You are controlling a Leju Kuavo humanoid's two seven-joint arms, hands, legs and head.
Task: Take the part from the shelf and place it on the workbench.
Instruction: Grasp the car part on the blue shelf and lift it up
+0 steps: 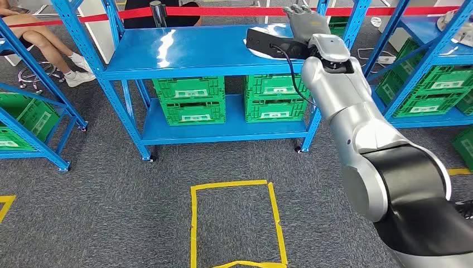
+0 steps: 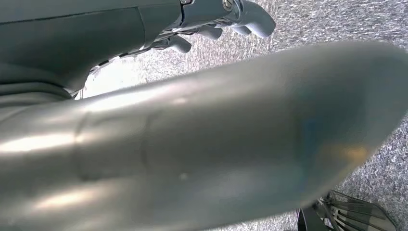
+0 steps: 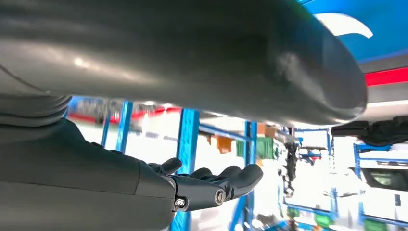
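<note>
Right robot hand (image 1: 305, 23) fingers spread, seemingly above blue shelf (image 1: 189, 53)

A blue metal shelf (image 1: 195, 53) stands on grey carpet (image 1: 111, 195). The dark bracket on the robot's right wrist is over its top deck's right end. Green crates (image 1: 189, 100) sit stacked on the lower deck.

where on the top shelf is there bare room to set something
The shelf top is bare from its left post across to the dark wrist bracket. The right end is crowded: the right hand and its dark wrist bracket are over it.
</note>
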